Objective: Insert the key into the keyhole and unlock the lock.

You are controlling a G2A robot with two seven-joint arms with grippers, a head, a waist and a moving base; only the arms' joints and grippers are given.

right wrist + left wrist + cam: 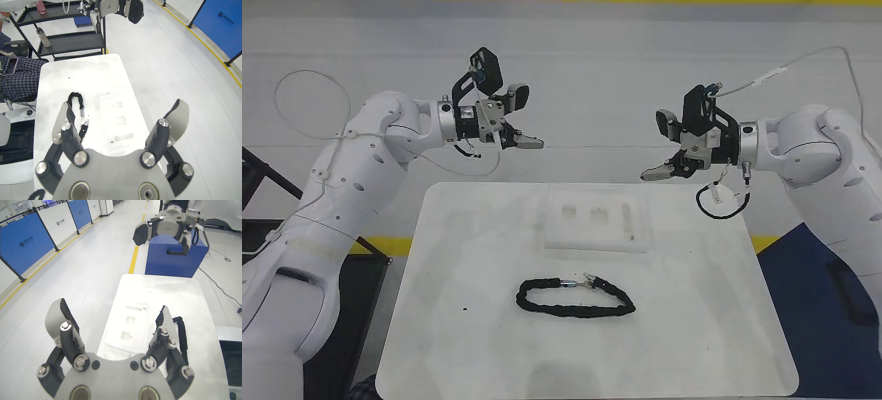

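lock: a black fabric-sleeved cable loop (577, 312) lying flat on the counter (462, 300), about mid-counter and a little toward the 6 o'clock edge in the top view
lock ends: two short metal ends (82, 112) meet on the loop's 12 o'clock side, close together; whether they are joined cannot be told
key: small bright metal shows at those ends, too small to tell the key from the lock body, or whether it sits in the keyhole
foam tray: a white tray (562, 240) with three cut-out pockets, just at 12 o'clock from the lock and not touching it
left end effector: (525, 120) fingers spread wide with nothing between them, hanging above the floor at about 11 o'clock from the lock, off the counter's far left corner, well apart from loop and tray
left wrist view: the black pads (67, 311) frame the tray, and part of the black sleeve (182, 328) shows beside one finger
right end effector: (660, 148) also spread wide and holding nothing, raised at about 1 o'clock from the lock, past the counter's far right corner, facing the left one across the tray
right wrist view: the loop and its metal ends lie on the counter just beside one finger (66, 111), below it and not touched
surroundings: a blue cabinet (170, 262) stands past one counter end, a black shelf cart (71, 41) past the other, yellow lines on the pale floor
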